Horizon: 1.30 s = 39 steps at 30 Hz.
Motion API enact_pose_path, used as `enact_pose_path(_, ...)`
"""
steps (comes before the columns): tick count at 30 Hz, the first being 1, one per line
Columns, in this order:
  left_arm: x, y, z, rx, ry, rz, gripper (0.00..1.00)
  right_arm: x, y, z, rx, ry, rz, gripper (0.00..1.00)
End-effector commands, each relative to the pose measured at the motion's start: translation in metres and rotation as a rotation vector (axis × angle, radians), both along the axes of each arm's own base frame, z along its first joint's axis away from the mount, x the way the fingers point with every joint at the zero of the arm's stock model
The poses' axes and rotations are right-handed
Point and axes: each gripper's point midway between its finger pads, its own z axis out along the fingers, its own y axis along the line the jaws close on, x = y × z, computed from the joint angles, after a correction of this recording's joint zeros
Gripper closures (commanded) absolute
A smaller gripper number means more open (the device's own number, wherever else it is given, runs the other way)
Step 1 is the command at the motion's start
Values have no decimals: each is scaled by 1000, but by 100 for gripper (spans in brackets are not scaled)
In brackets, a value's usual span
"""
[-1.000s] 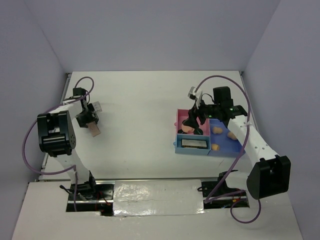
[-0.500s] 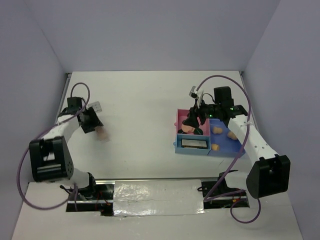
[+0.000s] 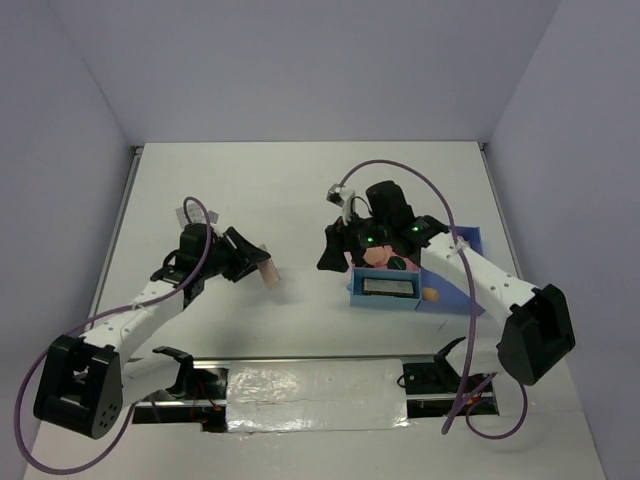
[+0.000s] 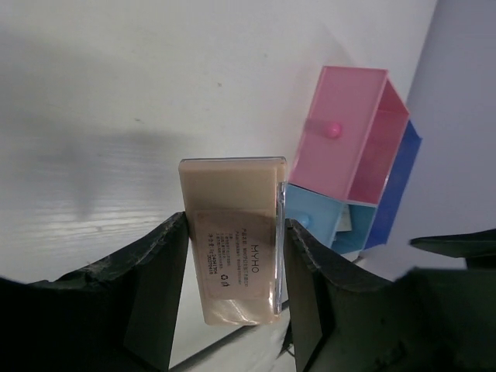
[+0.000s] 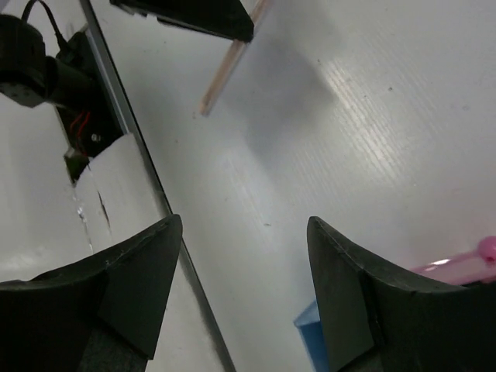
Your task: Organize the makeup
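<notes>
Quick update from our side. The left arm (image 3: 150,295) reaches in over the middle of the white counter (image 3: 290,190). The left jaws are clamped on the two long edges of a flat peach palette (image 4: 236,248), with its small printed label facing the wrist camera. It looks lifted off the counter, and we see a soft shadow on the surface beside it. Seen from above, that palette sits at about 9 o'clock from the pink-and-blue tray (image 3: 380,301), well apart from it.

The right arm (image 3: 480,275) crosses over the tray. The right jaws are spread wide with nothing between them, hanging just beside the tray's 9 o'clock side.

Inside the tray we spot a second palette (image 3: 388,286) lying flat in the light-blue compartment at the near-left corner. A peach sponge (image 3: 428,294) sits in the darker blue section at that palette's 3 o'clock. In the pink section at its 12 o'clock there's a dark green disc (image 3: 397,264) and a peach pad (image 3: 375,257). Both are partly hidden by the right arm, so we can't tell whether they touch.
</notes>
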Motion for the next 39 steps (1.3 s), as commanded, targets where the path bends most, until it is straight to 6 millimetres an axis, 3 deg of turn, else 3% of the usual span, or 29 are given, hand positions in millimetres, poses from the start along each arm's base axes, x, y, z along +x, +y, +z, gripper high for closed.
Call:
enact_pose_path(1, 22, -26, 37, -138, -81, 89, 100, 16, 25, 6, -3, 71, -134, 27)
enact_pose_path(3, 24, -35, 41, -150, -94, 87, 100, 18, 33, 5, -20, 117, -174, 27)
enact_pose_path(7, 26, -58, 41, -140, -80, 65, 100, -1, 53, -3, -28, 177, -125, 27)
enact_pose_path(12, 25, -81, 39, -144, -78, 31, 100, -6, 62, -13, -34, 236, -117, 29)
enact_pose_path(24, 24, -99, 48, -179, -95, 14, 100, 7, 71, -36, -82, 304, -158, 40)
enact_pose_path(28, 23, -101, 50, -187, -98, 11, 100, 8, 72, -38, -84, 310, -146, 53)
enact_pose_path(29, 23, -102, 51, -191, -101, 7, 100, 7, 73, -38, -81, 309, -134, 63)
enact_pose_path(32, 23, -103, 53, -191, -107, 9, 100, 7, 73, -38, -84, 303, -128, 73)
enact_pose_path(34, 23, -103, 56, -187, -115, 15, 91, 10, 70, -37, -85, 284, -135, 77)
enact_pose_path(35, 23, -103, 57, -184, -116, 16, 74, 11, 69, -36, -82, 282, -135, 82)
enact_pose_path(37, 23, -101, 60, -174, -123, 21, 55, 14, 64, -32, -74, 264, -131, 90)
enact_pose_path(39, 24, -100, 64, -169, -133, 24, 45, 18, 58, -30, -82, 226, -139, 94)
